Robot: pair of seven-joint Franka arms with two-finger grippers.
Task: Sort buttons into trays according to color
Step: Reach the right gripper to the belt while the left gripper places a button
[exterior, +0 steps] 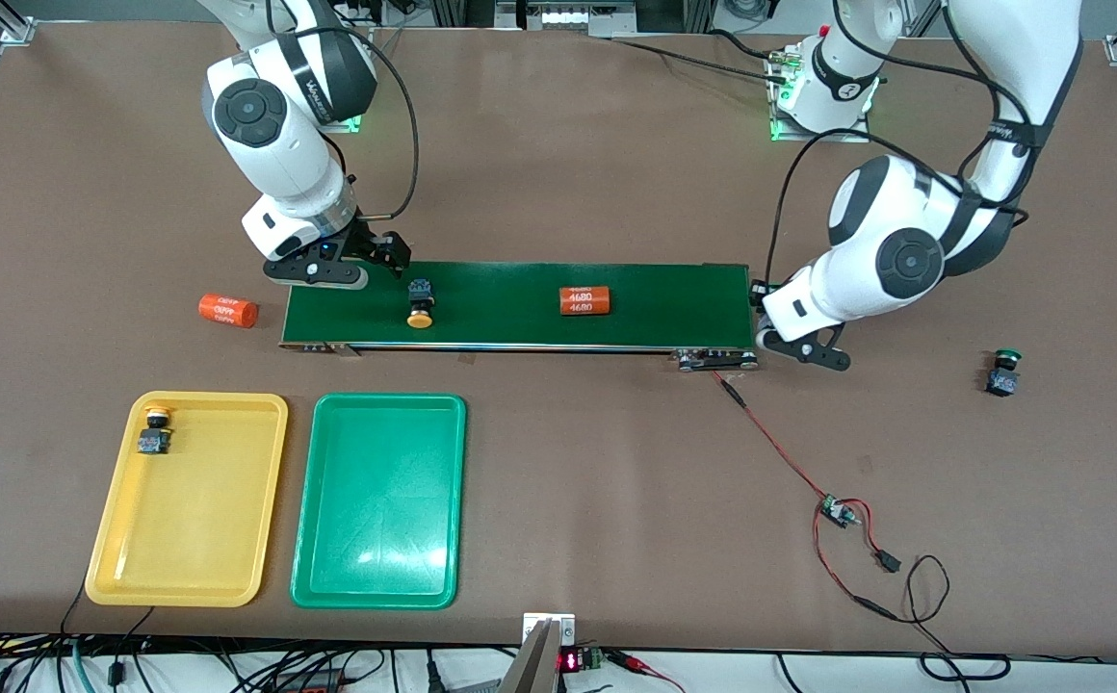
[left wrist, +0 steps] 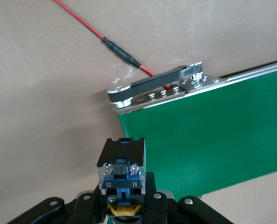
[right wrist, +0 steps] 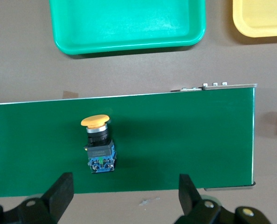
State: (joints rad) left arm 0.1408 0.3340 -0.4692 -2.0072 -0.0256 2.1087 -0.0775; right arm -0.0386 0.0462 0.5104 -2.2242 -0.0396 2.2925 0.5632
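Two yellow buttons and a green one show from the front camera, and a fourth sits in my left gripper (left wrist: pixel 124 212). One yellow-capped button (exterior: pixel 154 432) already lies in the yellow tray (exterior: pixel 125 539); the green tray (exterior: pixel 327 577) holds nothing. Another yellow-capped button (exterior: pixel 420 302) lies on its side on the conveyor belt (exterior: pixel 674 303), toward the right arm's end, and a green-capped button (exterior: pixel 1003 371) rests on the bare table (exterior: pixel 616 462) toward the left arm's end.

My left gripper hangs low over the belt's end nearest its own base, fingers clamped on a dark-bodied button (left wrist: pixel 122 163) with a green cap; I judge the step in hand is setting it down on the belt. My right gripper (exterior: pixel 332 269) hovers over the belt's other end with fingers spread wide, the lying button directly below them in its wrist view.

Next, I judge, the right gripper must descend, straddle the button's body squarely, close, then carry it to the yellow tray.
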